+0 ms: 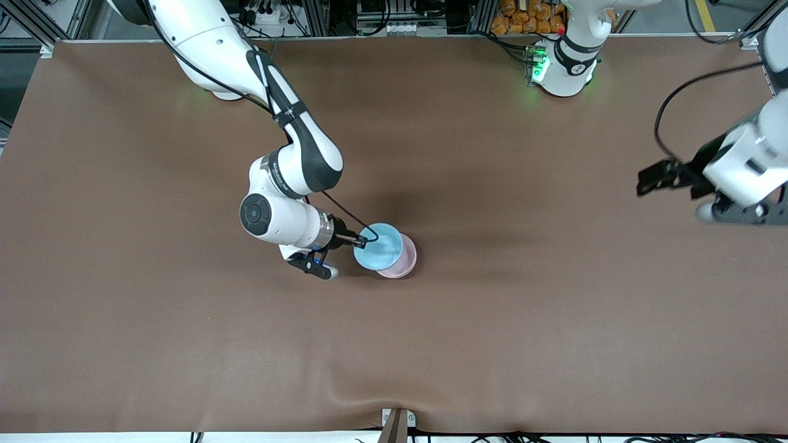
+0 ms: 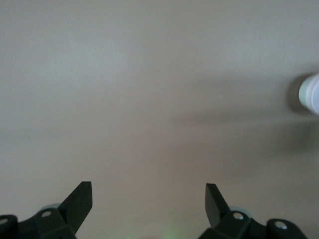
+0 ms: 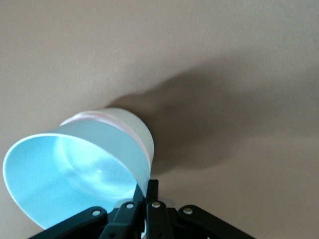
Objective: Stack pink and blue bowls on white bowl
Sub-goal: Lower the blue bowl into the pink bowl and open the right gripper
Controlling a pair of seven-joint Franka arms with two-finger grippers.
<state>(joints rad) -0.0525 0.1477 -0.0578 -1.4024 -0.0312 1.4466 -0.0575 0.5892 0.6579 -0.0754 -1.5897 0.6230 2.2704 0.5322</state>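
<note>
My right gripper (image 1: 360, 240) is shut on the rim of the light blue bowl (image 1: 378, 246) and holds it tilted on top of the pale pink bowl (image 1: 406, 263). In the right wrist view its fingertips (image 3: 152, 186) pinch the blue bowl's wall (image 3: 75, 174). Only a thin edge of the pink bowl (image 3: 112, 119) shows under the blue one, nested in the white bowl (image 3: 134, 127). The white bowl is hidden in the front view. My left gripper (image 1: 662, 177) is open and empty, moving over the left arm's end of the table (image 2: 148, 196).
The brown table mat (image 1: 492, 320) is bare around the stack. The stack's edge shows small in the left wrist view (image 2: 310, 94). A cable loops from my right wrist to the blue bowl's rim (image 1: 369, 234). A mat wrinkle and a clamp (image 1: 397, 421) sit at the front edge.
</note>
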